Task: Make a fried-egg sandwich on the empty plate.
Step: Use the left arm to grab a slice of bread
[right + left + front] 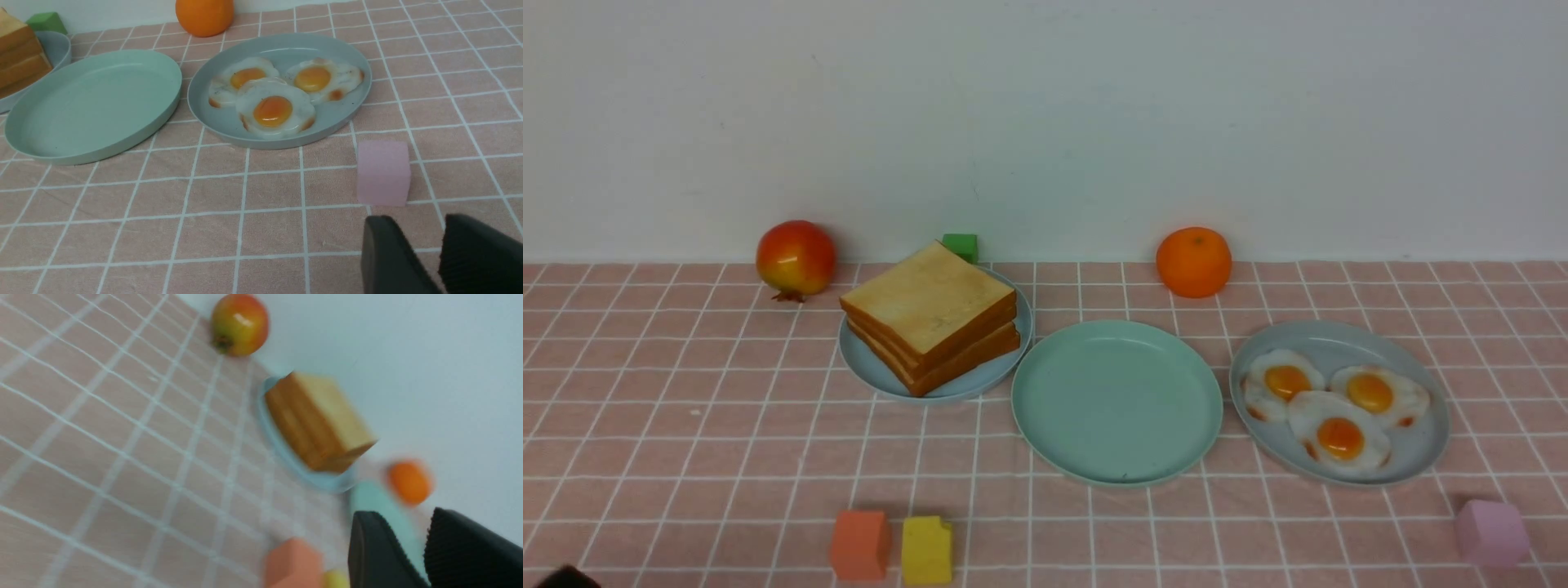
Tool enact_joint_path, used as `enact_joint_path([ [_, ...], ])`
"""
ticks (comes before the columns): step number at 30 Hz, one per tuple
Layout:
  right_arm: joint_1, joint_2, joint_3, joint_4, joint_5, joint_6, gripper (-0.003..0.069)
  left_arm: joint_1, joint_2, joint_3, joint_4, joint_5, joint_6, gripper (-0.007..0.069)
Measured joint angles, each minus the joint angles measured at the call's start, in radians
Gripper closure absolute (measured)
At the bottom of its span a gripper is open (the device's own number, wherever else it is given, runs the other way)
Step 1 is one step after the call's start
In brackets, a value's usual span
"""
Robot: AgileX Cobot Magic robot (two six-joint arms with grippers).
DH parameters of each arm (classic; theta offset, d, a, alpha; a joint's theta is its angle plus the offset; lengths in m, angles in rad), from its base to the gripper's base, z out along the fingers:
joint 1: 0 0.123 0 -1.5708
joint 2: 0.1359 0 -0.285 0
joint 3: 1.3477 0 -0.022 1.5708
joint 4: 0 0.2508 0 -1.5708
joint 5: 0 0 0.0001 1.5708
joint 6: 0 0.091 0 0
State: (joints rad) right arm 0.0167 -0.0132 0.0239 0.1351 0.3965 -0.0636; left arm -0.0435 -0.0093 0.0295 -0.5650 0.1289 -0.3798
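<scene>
The empty plate [1117, 400], mint-green, lies bare at the table's middle. To its left a stack of toast slices [929, 314] rests on a pale blue plate [882, 376]. To its right three fried eggs [1339, 437] overlap on a grey-blue plate [1421, 445]. No fried-egg sandwich shows in any view. My left gripper [404, 516] is open and holds nothing; it is tilted, well short of the toast [318, 420], and only a dark corner of it [564, 578] shows in the front view. My right gripper [416, 220] is open and hovers over the cloth, short of the eggs [273, 111].
A red fruit [796, 258], a green cube [961, 246] and an orange [1193, 261] stand along the back wall. Orange [859, 545] and yellow [926, 550] cubes sit near the front left. A pink cube [383, 172] stands just ahead of my right gripper.
</scene>
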Motion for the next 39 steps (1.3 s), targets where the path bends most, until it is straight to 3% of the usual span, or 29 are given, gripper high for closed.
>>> enact_joint_path([
  [5, 0.0, 0.0, 0.0, 0.0, 0.0, 0.0, 0.0419, 0.0, 0.0, -0.011, -0.113, -0.061, -0.02, 0.0402],
  [8, 0.0, 0.0, 0.0, 0.0, 0.0, 0.0, 0.0419, 0.0, 0.018, -0.119, -0.123, 0.058, 0.036, 0.0508],
  [10, 0.0, 0.0, 0.0, 0.0, 0.0, 0.0, 0.0419, 0.0, 0.117, -0.267, -0.11, 0.217, 0.144, 0.0612],
  [13, 0.0, 0.0, 0.0, 0.0, 0.0, 0.0, 0.0419, 0.0, 0.248, -0.393, -0.096, 0.367, 0.261, 0.0612],
  [18, 0.0, 0.0, 0.0, 0.0, 0.0, 0.0, 0.0419, -0.001, 0.648, -0.698, -0.07, 0.705, 0.576, 0.0612],
  [20, 0.0, 0.0, 0.0, 0.0, 0.0, 0.0, 0.0419, -0.019, 0.737, -0.755, -0.063, 0.734, 0.618, 0.0612],
  [25, 0.0, 0.0, 0.0, 0.0, 0.0, 0.0, 0.0419, -0.155, 0.932, -0.857, 0.032, 0.737, 0.636, 0.0612],
  [29, 0.0, 0.0, 0.0, 0.0, 0.0, 0.0, 0.0419, -0.358, 1.133, -0.961, 0.24, 0.706, 0.549, 0.0612],
  [32, 0.0, 0.0, 0.0, 0.0, 0.0, 0.0, 0.0419, -0.408, 1.231, -1.035, 0.331, 0.655, 0.508, 0.0612],
  [39, 0.0, 0.0, 0.0, -0.004, 0.0, 0.0, 0.0419, -0.412, 1.411, -1.217, 0.411, 0.652, 0.472, 0.0612],
])
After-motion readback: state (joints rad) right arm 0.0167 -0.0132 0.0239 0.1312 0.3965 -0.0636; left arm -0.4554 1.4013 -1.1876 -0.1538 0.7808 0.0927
